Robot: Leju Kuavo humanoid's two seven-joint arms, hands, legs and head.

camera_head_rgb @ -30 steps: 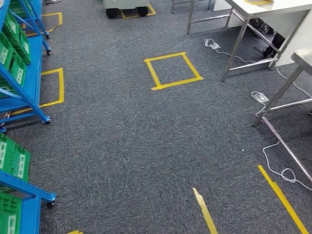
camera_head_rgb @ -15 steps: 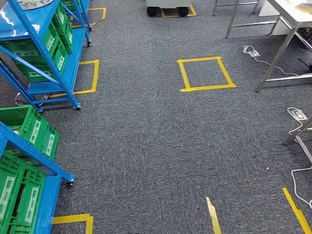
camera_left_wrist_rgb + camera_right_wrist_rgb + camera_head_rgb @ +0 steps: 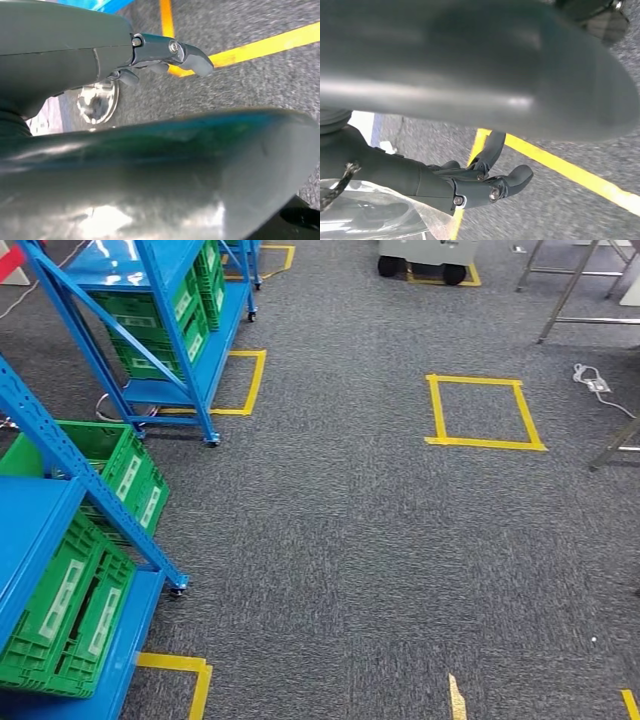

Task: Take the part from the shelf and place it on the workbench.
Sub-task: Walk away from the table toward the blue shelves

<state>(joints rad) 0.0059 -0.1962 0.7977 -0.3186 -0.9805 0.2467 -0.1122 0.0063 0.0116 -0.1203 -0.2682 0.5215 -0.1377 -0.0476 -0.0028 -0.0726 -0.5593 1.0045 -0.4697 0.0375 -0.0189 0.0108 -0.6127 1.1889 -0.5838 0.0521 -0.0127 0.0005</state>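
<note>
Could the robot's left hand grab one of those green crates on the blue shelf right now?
Probably not yet. The left hand hangs low over the carpet and yellow tape, holding nothing. The green crates sit on the blue shelf off to the robot's left, so it would likely have to turn and raise the arm first.

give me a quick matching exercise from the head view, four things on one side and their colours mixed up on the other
Things:
1. shelf frame
2. crates on the shelves
3. taped square on the floor
4. carpet

Colours:
a. yellow
b. dark grey
c. blue
d. green

Pairs: 1-c, 2-d, 3-a, 4-b
</note>
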